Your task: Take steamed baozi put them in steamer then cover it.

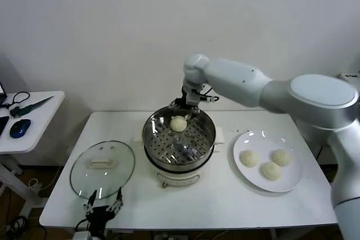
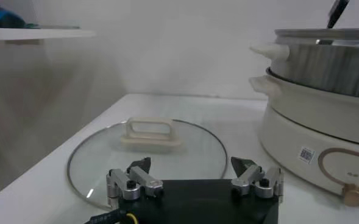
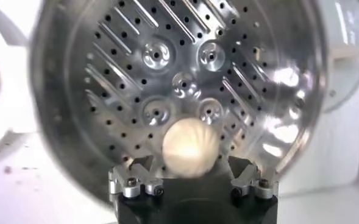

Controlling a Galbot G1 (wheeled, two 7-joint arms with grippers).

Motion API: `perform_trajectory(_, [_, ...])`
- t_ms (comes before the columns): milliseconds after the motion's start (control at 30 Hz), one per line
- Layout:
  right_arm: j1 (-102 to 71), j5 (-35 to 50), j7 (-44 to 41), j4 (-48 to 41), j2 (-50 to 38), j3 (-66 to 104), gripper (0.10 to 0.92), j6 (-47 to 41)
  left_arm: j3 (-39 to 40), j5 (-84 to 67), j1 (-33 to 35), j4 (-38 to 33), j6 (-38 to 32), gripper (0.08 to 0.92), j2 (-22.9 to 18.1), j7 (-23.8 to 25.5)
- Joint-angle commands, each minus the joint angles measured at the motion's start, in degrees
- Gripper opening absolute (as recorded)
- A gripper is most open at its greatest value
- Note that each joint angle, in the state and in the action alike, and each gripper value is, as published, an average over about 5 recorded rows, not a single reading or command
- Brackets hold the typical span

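The steamer [image 1: 148, 133] stands mid-table, a shiny perforated basket on a cream pot base. One steamed baozi [image 1: 178, 123] lies on its floor at the far side. My right gripper [image 1: 188, 104] hovers just above that bun, at the basket's back rim. In the right wrist view the baozi [image 3: 190, 146] sits between the spread jaws of the right gripper [image 3: 191, 165], which is open, with a gap on each side. Three more baozi [image 1: 249, 158] [image 1: 281, 157] [image 1: 271, 171] rest on a white plate [image 1: 256, 139] at the right. My left gripper [image 1: 103, 205] waits open at the table's front left edge.
A round glass lid [image 1: 102, 168] with a cream handle lies flat left of the steamer, just beyond the left gripper [image 2: 194, 167]. In the left wrist view the lid [image 2: 147, 152] is ahead and the pot base [image 2: 313, 134] is beside it. A side table [image 1: 34, 119] holding small items stands at far left.
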Motion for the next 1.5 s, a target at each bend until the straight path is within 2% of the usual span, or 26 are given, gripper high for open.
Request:
perform_trajectory(33, [17.7, 35.4, -7.0, 16.2, -21.2, -20.8, 0.823, -26.2, 0.1, 0.1, -0.2, 0.1, 0.0, 0.823, 0.0, 0.1])
perform_trajectory(267, [13.2, 31.2, -0.6, 26.5, -36.9, -24.1, 0.823, -44.3, 0.2, 0.1, -0.5, 0.2, 0.1, 0.823, 0.0, 0.2])
perform_trajectory(467, [-0.6, 26.9, 5.1, 26.3, -41.1, -15.2, 0.823, -51.7, 0.2, 0.1, -0.5, 0.0, 0.1, 0.823, 0.0, 0.2])
perform_trajectory(800, [-18.2, 21.5, 6.8, 16.4, -35.2, 0.9, 0.823, -53.5, -0.2, 0.4, 0.6, -0.1, -0.1, 0.823, -0.1, 0.2])
perform_trajectory(1367, [-26.0, 16.3, 7.0, 6.6, -27.5, 8.5, 0.823, -53.1, -0.4, 0.5, 1.7, -0.1, -0.8, 0.823, -0.5, 0.0])
perform_trajectory(1500, [-26.4, 16.3, 6.9, 6.1, -26.7, 8.8, 0.794, -52.9, -0.5, 0.5, 1.7, -0.1, -0.8, 0.823, -0.5, 0.0])
